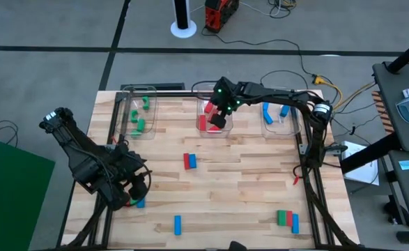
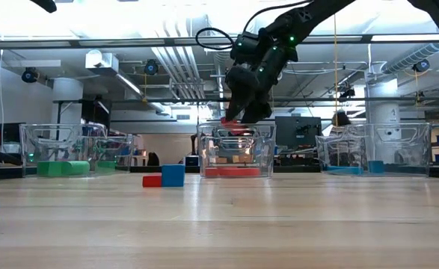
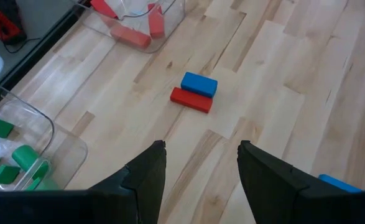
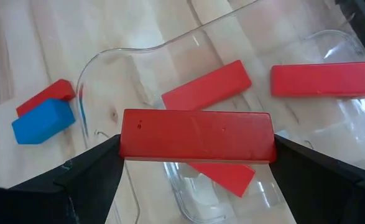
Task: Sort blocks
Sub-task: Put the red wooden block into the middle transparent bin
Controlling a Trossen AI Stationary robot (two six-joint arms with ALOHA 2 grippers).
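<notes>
The right arm reaches from its base at the tabletop's [image 1: 246, 174] right edge across to the middle clear bin [image 1: 213, 111], its wrist bent downward so that the right end effector [image 1: 219, 120] hangs over that bin's open top; in the low view it sits just above the rim. Its two dark fingers [image 4: 89, 177] pinch a red block [image 4: 196, 137] by the short ends, holding it level above the bin, where other red blocks [image 4: 207, 87] already lie on the clear floor. The left arm is folded low over the near left corner of the tabletop, its left end effector [image 1: 136, 187] pointing across the wood with fingers [image 3: 146, 180] spread apart and nothing between them; a blue block [image 1: 140, 203] lies just beside it. Ahead of it, in the middle of the tabletop, a red and blue pair [image 3: 194, 93] lies side by side, touching. The left bin [image 1: 140, 111] holds green blocks [image 1: 140, 124] and the right bin [image 1: 282, 111] holds blue blocks [image 1: 267, 115]. A lone blue block [image 1: 178, 224] lies near the front edge, and a cluster of green, red and blue blocks [image 1: 286, 219] sits at the near right corner. No readable writing or labels show on the blocks, bins or arms.
</notes>
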